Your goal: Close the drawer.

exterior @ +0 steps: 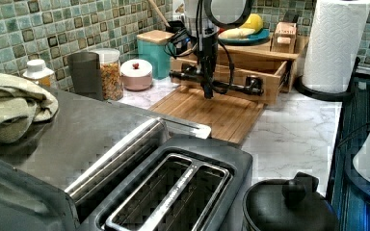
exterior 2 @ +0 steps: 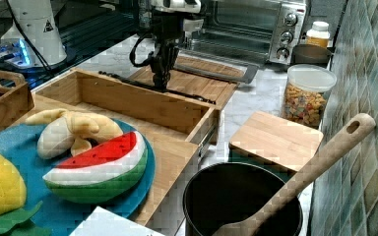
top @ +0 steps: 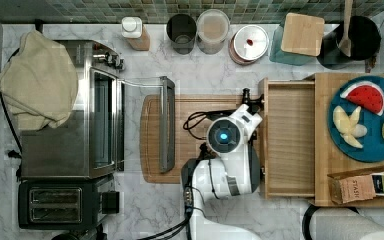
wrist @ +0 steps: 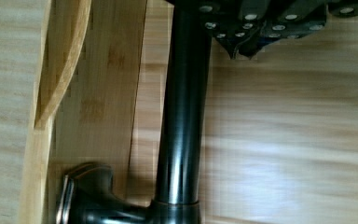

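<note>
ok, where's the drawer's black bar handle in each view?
Top view: bar handle mostly under the arm, its end showing at the drawer front's upper corner.
Left view: horizontal bar across the drawer front, centre.
Right view: thin dark line behind the drawer's far wall.
Wrist view: vertical, centre.
Shared landmark: cutting board beside it.

Toaster oven [top: 75,107] (door open), cutting board [top: 190,145], cereal jar [exterior 2: 307,93].

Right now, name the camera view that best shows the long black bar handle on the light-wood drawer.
The left view: the long black bar handle runs across the drawer front, both posts visible. The wrist view gives a close section; the top view shows one end; the right view, a thin line.
</note>
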{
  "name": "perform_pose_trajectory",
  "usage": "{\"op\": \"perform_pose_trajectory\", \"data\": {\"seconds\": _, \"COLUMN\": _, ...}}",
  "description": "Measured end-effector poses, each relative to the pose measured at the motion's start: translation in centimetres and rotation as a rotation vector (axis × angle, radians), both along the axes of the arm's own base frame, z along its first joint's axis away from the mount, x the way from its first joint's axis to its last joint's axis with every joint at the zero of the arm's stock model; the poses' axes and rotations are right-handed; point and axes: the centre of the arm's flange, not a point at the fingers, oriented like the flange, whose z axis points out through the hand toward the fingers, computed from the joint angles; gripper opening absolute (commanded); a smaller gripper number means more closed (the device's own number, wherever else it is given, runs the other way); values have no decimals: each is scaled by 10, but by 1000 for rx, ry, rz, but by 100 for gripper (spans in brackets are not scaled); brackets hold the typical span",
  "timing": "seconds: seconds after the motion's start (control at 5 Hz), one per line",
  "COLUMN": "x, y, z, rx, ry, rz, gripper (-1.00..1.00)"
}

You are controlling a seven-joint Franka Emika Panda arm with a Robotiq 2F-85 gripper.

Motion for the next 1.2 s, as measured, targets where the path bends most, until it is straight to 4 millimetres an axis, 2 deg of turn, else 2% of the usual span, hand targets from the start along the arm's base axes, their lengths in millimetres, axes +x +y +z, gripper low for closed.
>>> {"op": "perform_pose_trajectory", "data": {"seconds": 0.4, "x": -12, "y": -110, "z": 8, "rx": -12, "ry": -40, "rz": -40, "gripper": -100}}
{"op": "perform_pose_trajectory", "data": {"seconds": 0.6, "x": -12, "y": -145, "z": 10, "rx": -12, "ry": -37, "rz": -22, "gripper": -100}}
{"op": "perform_pose_trajectory", "data": {"seconds": 1.2, "x": -8, "y": -150, "z": 7, "rx": 22, "ry": -2, "rz": -21, "gripper": -100}}
